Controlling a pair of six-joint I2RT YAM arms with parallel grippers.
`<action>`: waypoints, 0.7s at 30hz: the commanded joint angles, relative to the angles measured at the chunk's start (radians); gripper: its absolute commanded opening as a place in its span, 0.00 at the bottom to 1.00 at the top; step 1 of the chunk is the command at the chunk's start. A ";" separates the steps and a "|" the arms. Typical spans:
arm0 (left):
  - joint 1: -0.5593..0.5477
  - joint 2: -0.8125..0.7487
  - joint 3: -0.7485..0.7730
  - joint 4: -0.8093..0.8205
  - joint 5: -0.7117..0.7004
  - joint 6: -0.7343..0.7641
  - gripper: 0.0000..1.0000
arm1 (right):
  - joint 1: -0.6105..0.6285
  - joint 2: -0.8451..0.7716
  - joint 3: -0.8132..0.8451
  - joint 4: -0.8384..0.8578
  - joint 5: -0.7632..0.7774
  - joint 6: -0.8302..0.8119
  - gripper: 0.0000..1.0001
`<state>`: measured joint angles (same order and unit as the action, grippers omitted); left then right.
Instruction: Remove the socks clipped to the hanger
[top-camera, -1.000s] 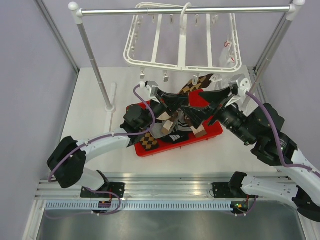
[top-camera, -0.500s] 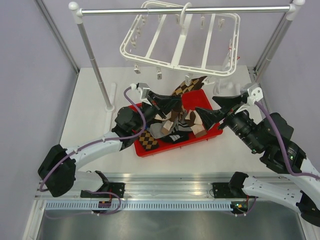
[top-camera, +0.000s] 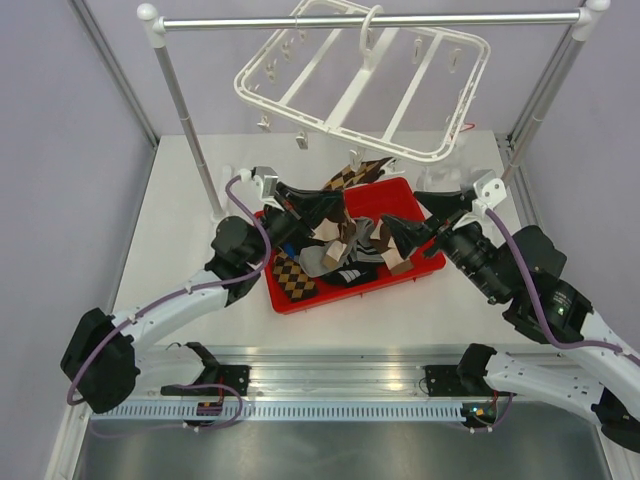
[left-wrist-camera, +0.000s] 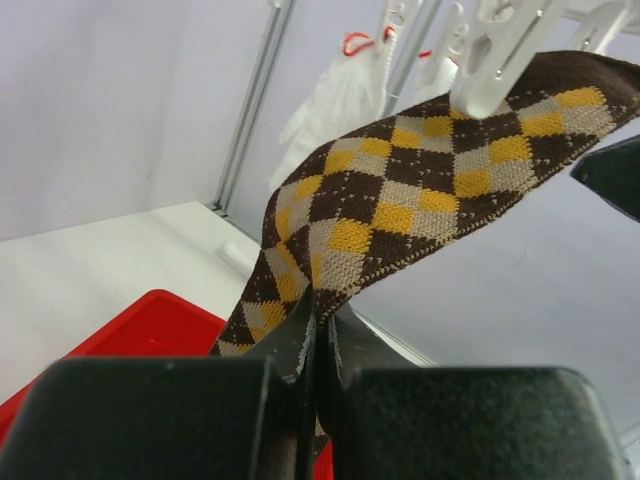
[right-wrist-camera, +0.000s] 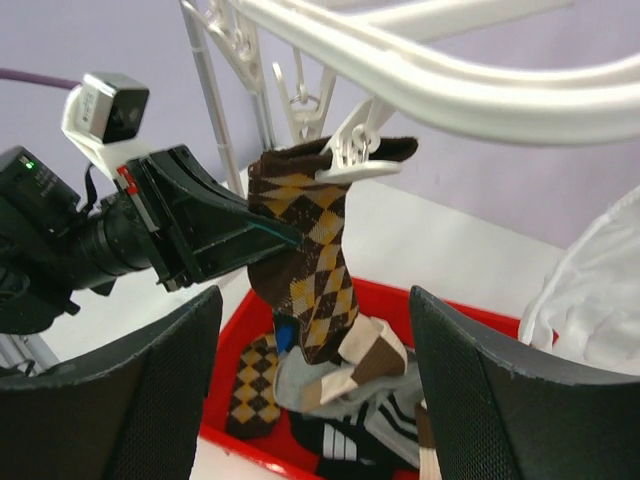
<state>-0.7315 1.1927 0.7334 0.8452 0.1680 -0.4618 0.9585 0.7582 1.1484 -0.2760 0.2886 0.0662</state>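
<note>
**A:** At the left hand (left-wrist-camera: 318, 335), gripping anything?

**B:** Pinching shut on the argyle sock (left-wrist-camera: 400, 190), brown and mustard, closing tight over the fabric partway down its length.

**A:** Hanging from something at the top end?

**B:** Hanging by its cuff from a white clip (left-wrist-camera: 495, 60) on the hanger (top-camera: 352, 90), and stretching on a slant between clip and hand.

**A:** And over at the right hand (right-wrist-camera: 315, 300)?

**B:** Standing open, jaws spread wide, clasping nothing. Facing that same sock from the opposite side, near it yet apart.

**A:** Looking outward, then?

**B:** Seeing the hanger tilting on its hook from the silver rail (top-camera: 370, 20), small clips dangling over the far half of the desk (top-camera: 180, 200). Spotting a white glove-like cloth (right-wrist-camera: 590, 290) dangling near its right side. Finding a red tray (top-camera: 395, 198) sitting on the desk beneath both hands. Counting the loose socks (top-camera: 345, 255) lying heaped inside it: a second argyle one flat at the near left corner, a grey one, a black one with white stripes, a brown-and-cream striped one.
</note>
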 joint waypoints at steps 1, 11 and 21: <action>0.032 -0.031 -0.008 -0.004 0.033 -0.054 0.02 | 0.003 -0.005 -0.022 0.121 -0.037 -0.028 0.79; 0.078 -0.087 -0.034 -0.017 0.060 -0.116 0.02 | -0.003 0.067 -0.038 0.299 -0.224 -0.124 0.83; 0.153 -0.123 -0.043 -0.051 0.131 -0.215 0.02 | -0.098 0.121 -0.026 0.334 -0.390 -0.115 0.84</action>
<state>-0.5976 1.1065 0.6964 0.7887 0.2481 -0.6109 0.9012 0.8753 1.1175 -0.0124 0.0074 -0.0566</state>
